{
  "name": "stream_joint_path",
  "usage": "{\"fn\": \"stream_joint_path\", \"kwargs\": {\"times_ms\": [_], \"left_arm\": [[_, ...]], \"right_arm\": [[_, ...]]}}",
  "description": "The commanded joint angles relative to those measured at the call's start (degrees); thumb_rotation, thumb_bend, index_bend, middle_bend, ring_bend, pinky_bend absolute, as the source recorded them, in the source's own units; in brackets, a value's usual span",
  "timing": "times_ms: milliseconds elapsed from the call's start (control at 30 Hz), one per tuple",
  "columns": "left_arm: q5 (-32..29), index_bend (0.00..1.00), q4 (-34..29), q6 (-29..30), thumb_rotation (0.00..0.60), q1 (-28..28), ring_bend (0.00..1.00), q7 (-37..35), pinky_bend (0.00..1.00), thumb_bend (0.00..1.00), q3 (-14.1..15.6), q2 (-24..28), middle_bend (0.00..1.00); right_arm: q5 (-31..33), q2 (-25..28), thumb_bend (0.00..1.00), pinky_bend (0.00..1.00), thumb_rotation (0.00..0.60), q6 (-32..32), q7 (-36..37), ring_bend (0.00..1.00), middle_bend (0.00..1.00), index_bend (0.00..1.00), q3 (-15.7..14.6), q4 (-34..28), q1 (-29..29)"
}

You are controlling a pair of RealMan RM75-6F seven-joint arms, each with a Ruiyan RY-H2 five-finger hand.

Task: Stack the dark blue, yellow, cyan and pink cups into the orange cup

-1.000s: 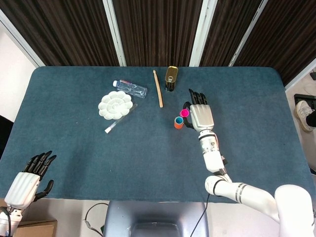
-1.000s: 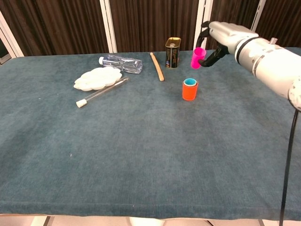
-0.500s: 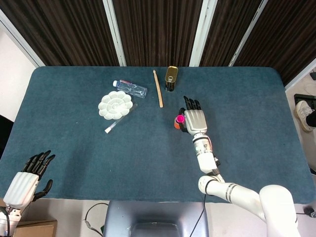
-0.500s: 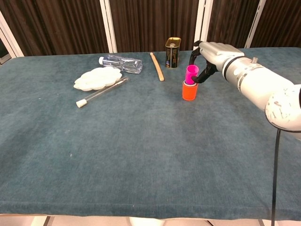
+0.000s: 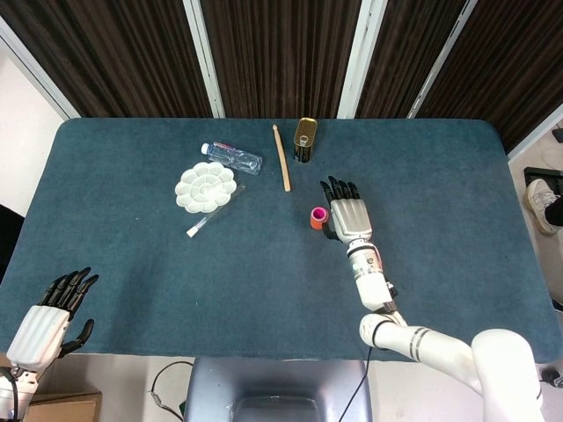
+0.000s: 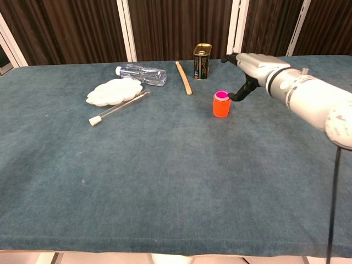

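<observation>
The orange cup (image 5: 316,221) (image 6: 221,106) stands upright on the table near its middle. The pink cup (image 5: 318,214) (image 6: 221,95) sits nested inside it, only its rim showing at the top. The dark blue, yellow and cyan cups are hidden. My right hand (image 5: 350,214) (image 6: 250,67) hovers just right of the cup stack with fingers spread and nothing in it; its thumb (image 6: 239,94) points down close to the stack. My left hand (image 5: 51,317) rests open at the near left edge of the table, seen only in the head view.
At the back of the blue table (image 5: 440,202) stand a dark tin can (image 5: 304,139) (image 6: 202,61), a wooden stick (image 5: 281,158) (image 6: 183,78), a lying plastic bottle (image 5: 232,157) (image 6: 141,73), a white paint palette (image 5: 205,186) (image 6: 113,91) and a brush (image 5: 209,215) (image 6: 118,108).
My right hand lowered the pink cup into the orange cup, let it go and opened, drawing slightly right. The left hand stayed still.
</observation>
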Motion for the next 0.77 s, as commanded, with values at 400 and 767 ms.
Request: {"fn": "stream_joint_path", "kwargs": {"times_ms": [400, 767], "left_arm": [[-0.46, 0.00, -0.12, 0.95, 0.600, 0.47, 0.00, 0.53, 0.11, 0.46, -0.46, -0.15, 0.00], [-0.77, 0.00, -0.52, 0.90, 0.600, 0.58, 0.00, 3.24, 0.11, 0.46, -0.76, -1.04, 0.00]], "right_arm": [[-33.98, 31.72, 0.39, 0.00, 0.600, 32.80, 9.18, 0.00, 0.00, 0.00, -28.75, -30.27, -33.90], [-34.94, 32.42, 0.38, 0.00, 0.600, 34.25, 15.59, 0.00, 0.00, 0.00, -27.27, -26.88, -38.74]]}}
